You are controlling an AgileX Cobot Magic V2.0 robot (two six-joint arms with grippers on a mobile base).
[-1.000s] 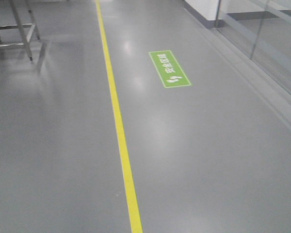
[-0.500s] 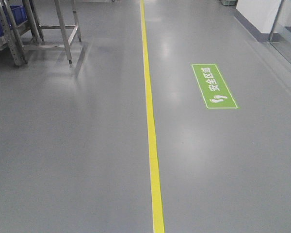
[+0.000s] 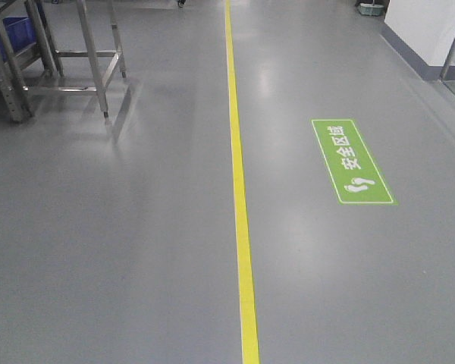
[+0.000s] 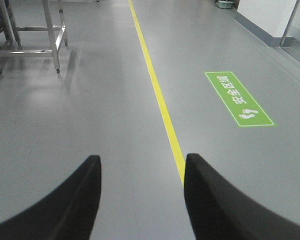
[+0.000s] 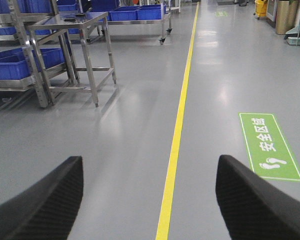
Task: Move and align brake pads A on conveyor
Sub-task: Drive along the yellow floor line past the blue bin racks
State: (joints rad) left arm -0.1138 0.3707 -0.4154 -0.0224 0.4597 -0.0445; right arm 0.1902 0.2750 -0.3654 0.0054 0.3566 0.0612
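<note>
Facing grey floor (image 3: 98, 227), left gripper (image 4: 141, 167) and right gripper (image 5: 150, 167) jaws apart, yellow line (image 3: 239, 189) toward 12 o'clock, green sign (image 3: 352, 161) at 3 o'clock, steel table (image 5: 70, 21) at 10 o'clock

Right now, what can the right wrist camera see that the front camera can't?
Only the right wrist view: the right tool, open and empty, and the steel table's top. Only the front view: the dark skirting under the white wall. Both: the yellow line, the green footprint sign, the table's legs, blue bins.
</note>
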